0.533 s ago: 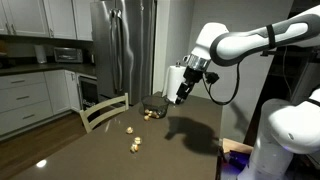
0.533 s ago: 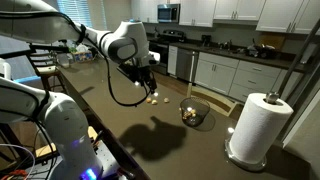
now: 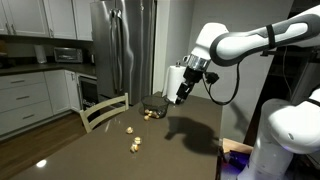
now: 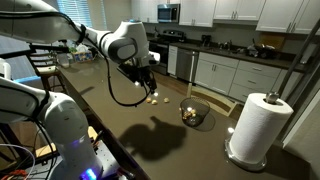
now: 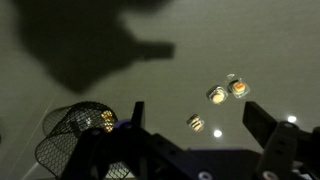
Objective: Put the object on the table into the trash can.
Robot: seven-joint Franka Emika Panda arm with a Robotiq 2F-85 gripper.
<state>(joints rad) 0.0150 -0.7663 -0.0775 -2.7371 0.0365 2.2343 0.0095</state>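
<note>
Glossy dark tabletop [image 5: 230, 40], black wire-mesh trash can [image 5: 62, 128], brushed-steel fridge [image 3: 120, 50], matt white paper towel roll [image 4: 262, 125].

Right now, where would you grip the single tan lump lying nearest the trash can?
Probably across its middle, coming straight down from above. The tan lump is small, rounded and lies low on the table, apart from the other two lumps, so the open gripper should be able to straddle it.

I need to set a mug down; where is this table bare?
Bare: the wide table stretch between the bin and the near edge, where the arm's shadow falls. Crowded: the lumps beside the bin, near the tool.
</note>
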